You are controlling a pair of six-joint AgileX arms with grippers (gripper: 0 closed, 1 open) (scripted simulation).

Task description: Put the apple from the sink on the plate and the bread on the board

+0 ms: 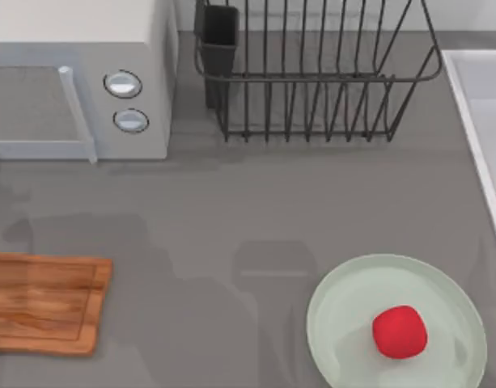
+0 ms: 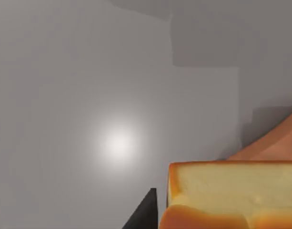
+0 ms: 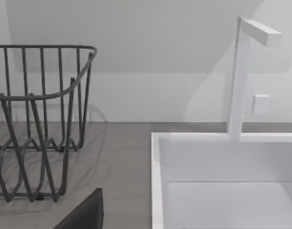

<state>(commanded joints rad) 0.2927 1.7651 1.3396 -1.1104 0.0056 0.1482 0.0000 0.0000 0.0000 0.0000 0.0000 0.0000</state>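
The cube-like golden-yellow bread piece (image 2: 231,195) is being carried in the left gripper, close to the left wrist camera, above the grey tabletop (image 1: 231,226). The small bright red apple (image 1: 400,331) is already lying on the large pale green plate (image 1: 345,307); the brown wooden cutting board (image 1: 45,301) is still waiting bare. The right gripper's state cannot be told.

The grey counter (image 1: 231,218) carries a microwave (image 1: 78,81) at its back left and a wire rack (image 1: 312,73) at the back middle, with the sink (image 1: 478,121) set in along the right edge. The board (image 1: 41,303) lies at the front left edge. The plate (image 1: 353,323) sits at the front right, well apart from the board.
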